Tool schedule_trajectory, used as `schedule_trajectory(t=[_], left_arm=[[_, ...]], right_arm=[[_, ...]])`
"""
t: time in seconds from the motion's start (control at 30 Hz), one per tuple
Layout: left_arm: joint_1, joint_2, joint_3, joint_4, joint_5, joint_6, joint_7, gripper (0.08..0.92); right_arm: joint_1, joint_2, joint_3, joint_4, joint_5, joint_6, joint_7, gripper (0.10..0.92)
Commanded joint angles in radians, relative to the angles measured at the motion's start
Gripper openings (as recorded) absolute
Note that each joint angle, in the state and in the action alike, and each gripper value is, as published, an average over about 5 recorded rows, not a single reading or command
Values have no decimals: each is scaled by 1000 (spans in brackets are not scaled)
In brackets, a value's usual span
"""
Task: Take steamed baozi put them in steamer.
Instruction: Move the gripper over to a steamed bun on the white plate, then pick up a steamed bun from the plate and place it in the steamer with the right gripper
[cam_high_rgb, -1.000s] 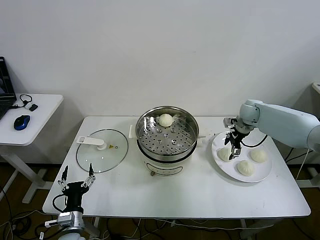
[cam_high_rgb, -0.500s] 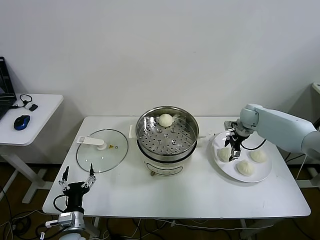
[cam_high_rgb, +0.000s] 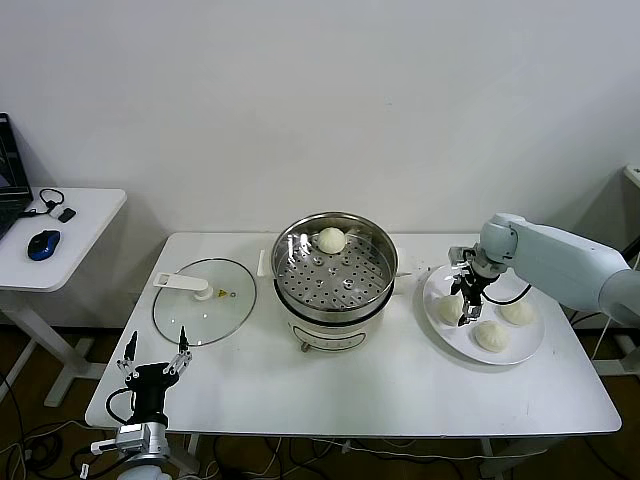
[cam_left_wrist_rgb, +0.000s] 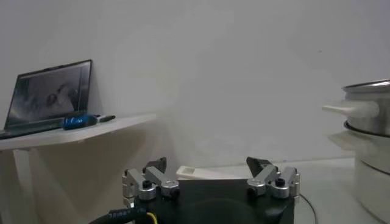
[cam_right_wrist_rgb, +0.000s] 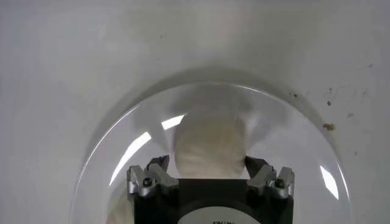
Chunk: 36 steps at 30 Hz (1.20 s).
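Right hand (cam_high_rgb: 465, 300) on the plate (cam_high_rgb: 520, 347), fingers astride a baozi (cam_right_wrist_rgb: 210, 146), grip unclear, left hand (cam_high_rgb: 155, 362) spread apart by the bench (cam_high_rgb: 400, 385) corner.

You've got one baozi (cam_high_rgb: 331, 239), cream-white and pleated side up, sitting at 12 o'clock on the perforated tray inside the steamer (cam_high_rgb: 335, 300), a shiny round steel pot on a white base, lid off, at table centre. Three more baozi sit well apart from it at 3 o'clock of the steamer: one (cam_high_rgb: 449, 310) nearest the pot, one (cam_high_rgb: 517, 312) beyond it, one (cam_high_rgb: 491, 336) at their 6 o'clock. All upright, none touching.
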Motion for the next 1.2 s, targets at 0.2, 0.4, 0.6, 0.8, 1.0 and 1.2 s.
schedule_trajectory(t=[0.2,0.4,0.6,0.8,1.0,1.2], left_arm=[[1,-2,0,-5,-1,1,0,823],[0,-3,2,-10,-1,3,1,823],[1,-4,14,-19,0,3,1,823],[3,-3,27,-24,-1,1,1,823],[12,-3,33,-51,-4,4,3,823],[14,0,26,-63,-11,9,5,823]], right_arm=[[13,-18,6,30,-2,-5,3,685],[108,-56,-62,123,54,-17,2,672],[348,-76,-236,258,188,-31,0,661],[605,-41,-401,400,322,-52,-5,654],[740,25,-431,455,425,-70,-11,653],[737,114,-373,450,490,-97,3,653]])
